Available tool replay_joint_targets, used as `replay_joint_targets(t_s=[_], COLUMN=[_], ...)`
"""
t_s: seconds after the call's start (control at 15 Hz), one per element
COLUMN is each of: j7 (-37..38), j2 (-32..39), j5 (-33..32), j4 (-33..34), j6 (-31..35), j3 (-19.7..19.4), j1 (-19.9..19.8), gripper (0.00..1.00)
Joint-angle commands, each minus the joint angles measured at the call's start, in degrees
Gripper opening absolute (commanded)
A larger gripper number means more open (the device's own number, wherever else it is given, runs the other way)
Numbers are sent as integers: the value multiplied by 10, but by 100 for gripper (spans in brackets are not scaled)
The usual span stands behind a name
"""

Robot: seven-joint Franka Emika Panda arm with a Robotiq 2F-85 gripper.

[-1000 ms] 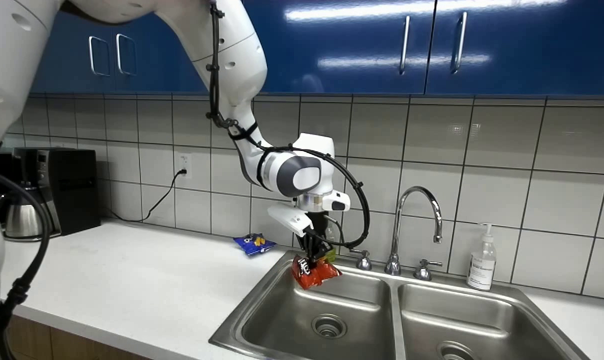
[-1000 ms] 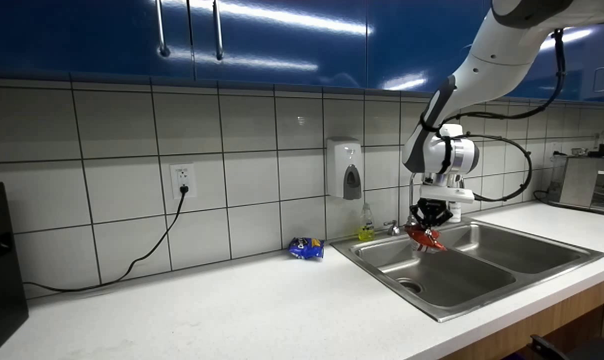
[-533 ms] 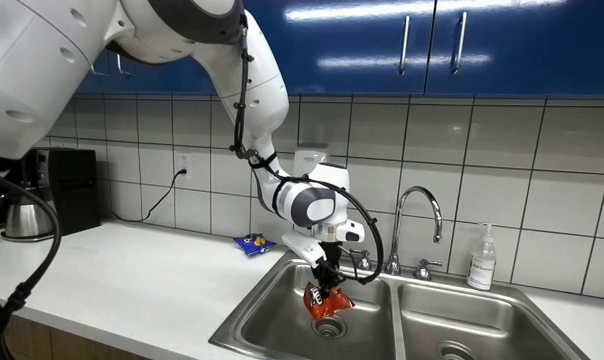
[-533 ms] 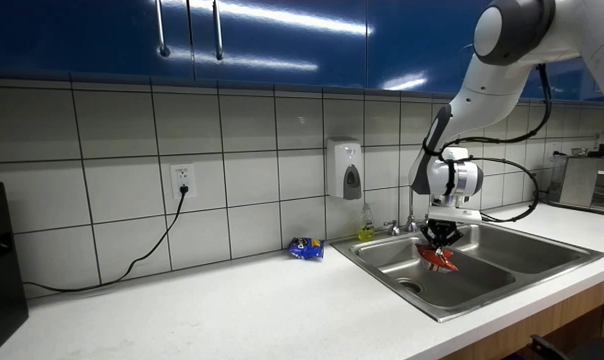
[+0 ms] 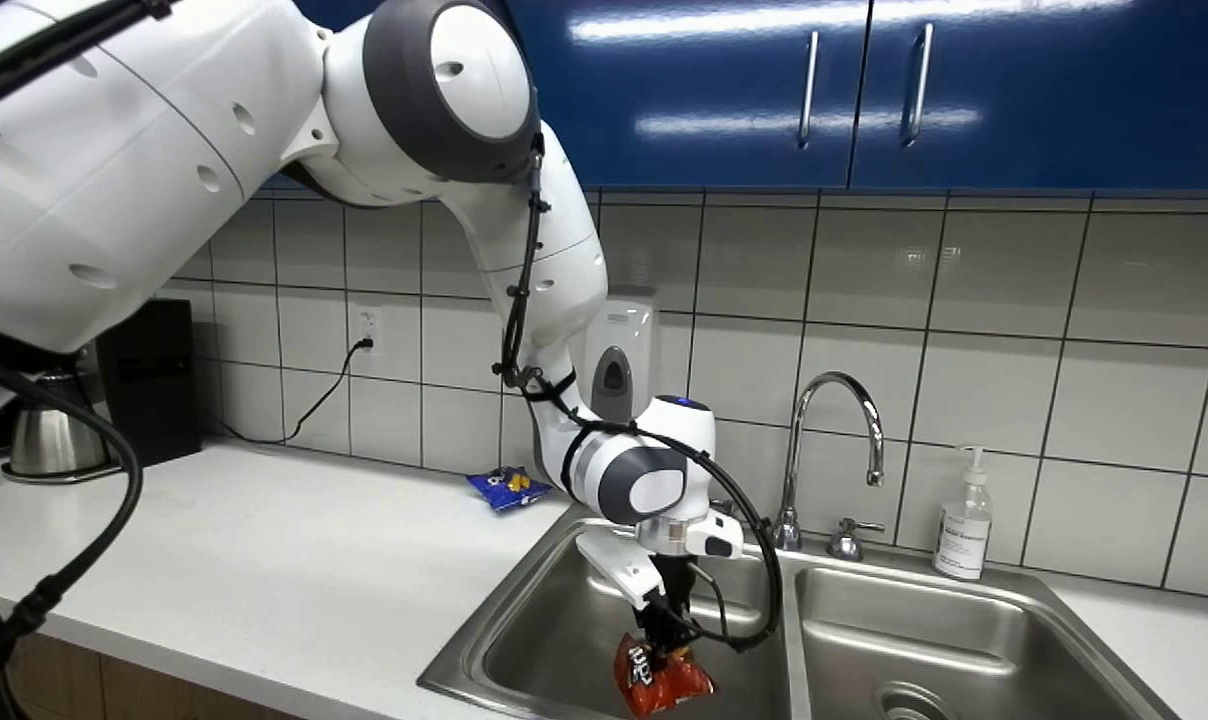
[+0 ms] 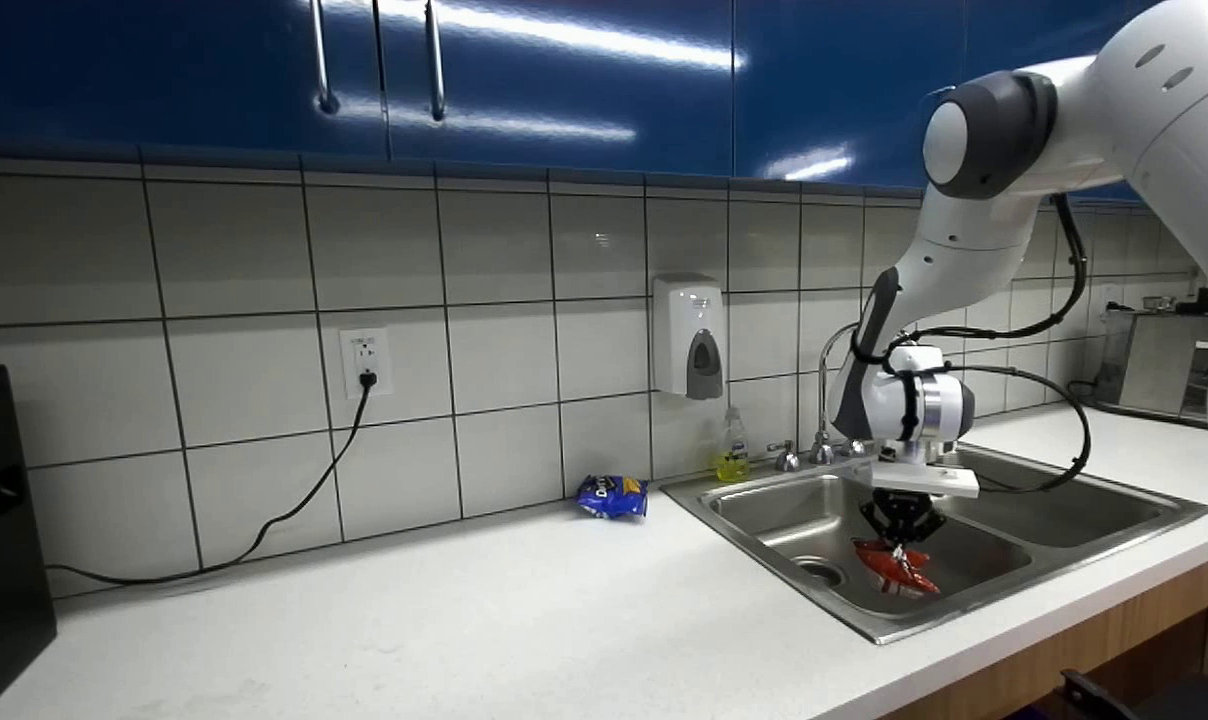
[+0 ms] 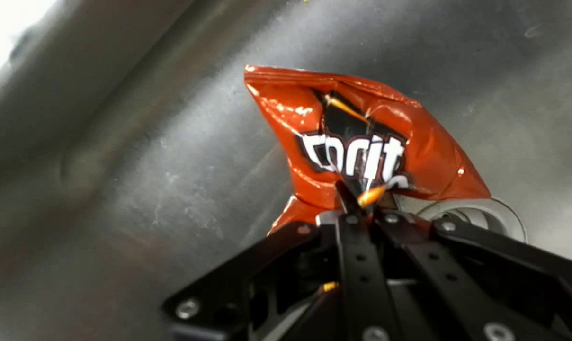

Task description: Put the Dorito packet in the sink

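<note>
While over sink (image 5: 554,640), red packet (image 7: 366,132) in pincer (image 7: 364,206).

Arm (image 5: 576,250) extends in from the left in an exterior view, elbow (image 6: 994,135) bent and set high, forearm (image 6: 974,240) sloping steeply to the wrist (image 5: 629,485), with a black cable (image 5: 519,292) strapped along it and looping out beside the wrist. Gripper (image 6: 900,546) hangs below the wrist, pointing roughly straight down in both exterior views. Wrist view: two black fingers (image 7: 364,267) lie almost side by side, drawn together in a pinch at the tips, with their dark linkage (image 7: 238,278) splayed out to either side.
</note>
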Motion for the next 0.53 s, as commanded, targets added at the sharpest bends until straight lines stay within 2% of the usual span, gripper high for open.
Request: replay_joint_targets(t_s=[0.0,0.47], j7=[-8,-5], j2=[40,64], j5=[-5,-10], j4=[29,42], j6=[3,0], j3=[10,5], j1=[-16,-16], gripper=[0,0])
